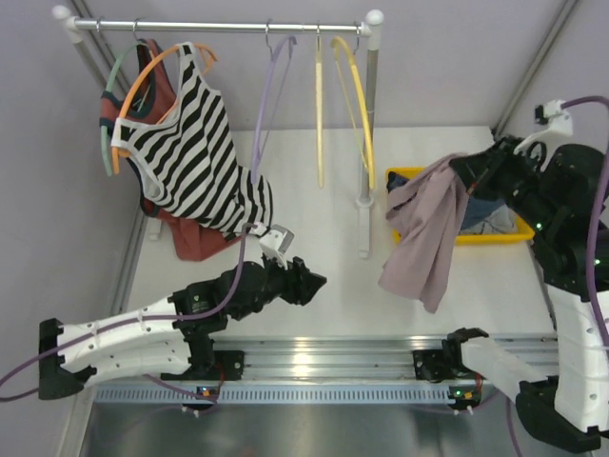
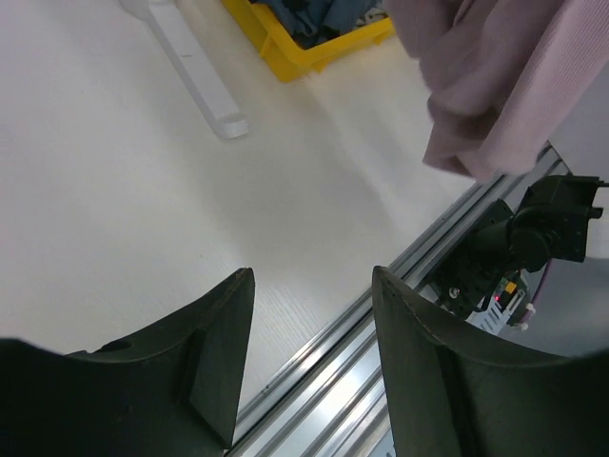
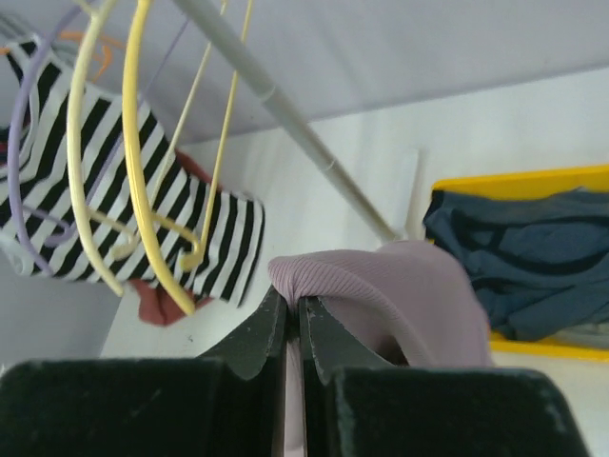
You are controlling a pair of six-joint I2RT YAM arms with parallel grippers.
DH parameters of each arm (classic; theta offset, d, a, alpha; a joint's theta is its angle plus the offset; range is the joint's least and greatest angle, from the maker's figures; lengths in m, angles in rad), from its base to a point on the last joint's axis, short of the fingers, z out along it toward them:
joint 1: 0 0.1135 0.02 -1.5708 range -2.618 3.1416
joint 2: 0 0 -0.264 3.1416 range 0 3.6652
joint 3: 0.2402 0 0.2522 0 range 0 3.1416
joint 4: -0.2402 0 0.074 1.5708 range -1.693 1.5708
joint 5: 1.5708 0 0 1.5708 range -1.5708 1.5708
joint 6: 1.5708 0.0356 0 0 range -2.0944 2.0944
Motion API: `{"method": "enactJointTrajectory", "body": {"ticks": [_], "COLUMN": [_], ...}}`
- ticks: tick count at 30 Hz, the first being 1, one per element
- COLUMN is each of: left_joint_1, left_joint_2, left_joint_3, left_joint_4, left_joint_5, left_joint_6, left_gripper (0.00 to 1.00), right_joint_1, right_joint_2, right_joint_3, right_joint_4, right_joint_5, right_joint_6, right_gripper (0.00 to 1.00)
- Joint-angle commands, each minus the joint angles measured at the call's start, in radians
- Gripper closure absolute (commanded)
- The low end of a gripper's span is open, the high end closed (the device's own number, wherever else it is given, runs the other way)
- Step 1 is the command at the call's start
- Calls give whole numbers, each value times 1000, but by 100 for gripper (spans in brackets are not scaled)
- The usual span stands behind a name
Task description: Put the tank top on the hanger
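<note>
On the clothes rail [image 1: 219,27], the purple hanger [image 1: 269,105] hangs by its hook just right of the striped top [image 1: 190,152]. It is seen almost edge-on, its long axis running from the rail toward the arms, and its lower end is lost against the stripes. Nearer the arms than the rail's middle, the left gripper [image 1: 309,281] hovers over the white table [image 1: 314,219], fingers wide, holding nothing. Right of the rail's right post, the right gripper [image 1: 468,174] pinches the pink tank top [image 1: 423,238]. The top hangs lengthwise, loose end down, straps hard to make out, covering part of a yellow bin [image 1: 495,236]. Pale walls surround.
</note>
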Motion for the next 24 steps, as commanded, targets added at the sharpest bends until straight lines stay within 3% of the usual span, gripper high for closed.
{"method": "enactJointTrajectory", "body": {"ticks": [1,10,14,18,21,22,24], "left_joint_1": [0,0,0,0,0,0,-2], "left_joint_2": [-43,-59,-94,-112,-94,-88,-69], "left_joint_3": [-17,-73,-108,-163,-205,-211,-223], "left_joint_4": [46,27,-29,-53,-64,-64,-79], "left_joint_5": [-51,-106,-179,-209,-219,-219,-233], "left_joint_6": [-35,-96,-190,-285,-338,-361,-398], "left_gripper": [42,42,41,39,39,39,39], "right_joint_1": [108,708,889,1114,1210,1221,1236], "right_joint_2": [-50,-61,-116,-79,-24,-19,-41], "right_joint_3": [-180,-458,-811,-1001,-1027,-1023,-1018], "right_joint_4": [97,199,368,448,407,387,342], "right_joint_5": [-54,368,402,480,534,546,583], "right_joint_6": [65,198,376,525,603,614,636], "right_gripper": [100,100,100,100,90,76,61]}}
